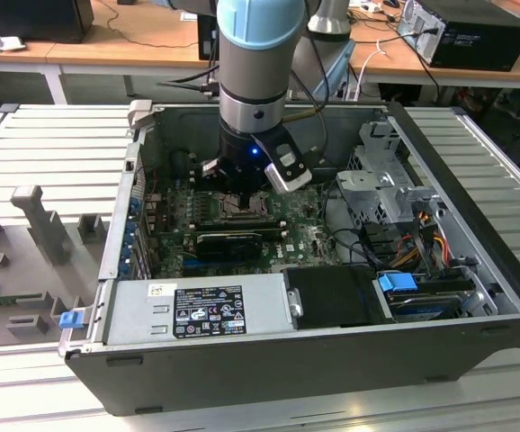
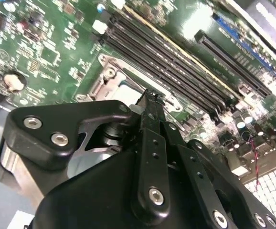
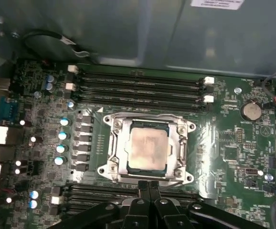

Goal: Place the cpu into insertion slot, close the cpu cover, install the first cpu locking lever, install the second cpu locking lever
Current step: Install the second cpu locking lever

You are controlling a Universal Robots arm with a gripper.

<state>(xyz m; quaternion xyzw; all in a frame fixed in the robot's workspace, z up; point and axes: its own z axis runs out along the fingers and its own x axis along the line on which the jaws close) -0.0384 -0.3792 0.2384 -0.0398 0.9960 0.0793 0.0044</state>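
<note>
The cpu (image 3: pixel 147 148), a small square chip with a silver-grey top, lies flat in the insertion slot (image 3: pixel 128 168) on the green motherboard. The cpu cover (image 3: pixel 113 143), a silvery metal frame, lies down around the chip, which shows through its cut-out. My gripper (image 3: pixel 148 184) is shut with nothing between its black fingers, and its tips sit right at one edge of the cover. The second wrist view has the fingertips (image 2: pixel 150 98) touching the cover's rim (image 2: pixel 110 71). In the exterior view the gripper (image 1: pixel 242 193) hangs straight down over the socket (image 1: pixel 253 212) inside the open case.
Long black memory slots (image 3: pixel 138 83) run on both sides of the socket. A row of blue-topped capacitors (image 3: pixel 63 136) stands beside it. The grey power supply box (image 1: pixel 197 310) sits at the case's front, the drive cage (image 1: pixel 381 184) and cables at the exterior view's right.
</note>
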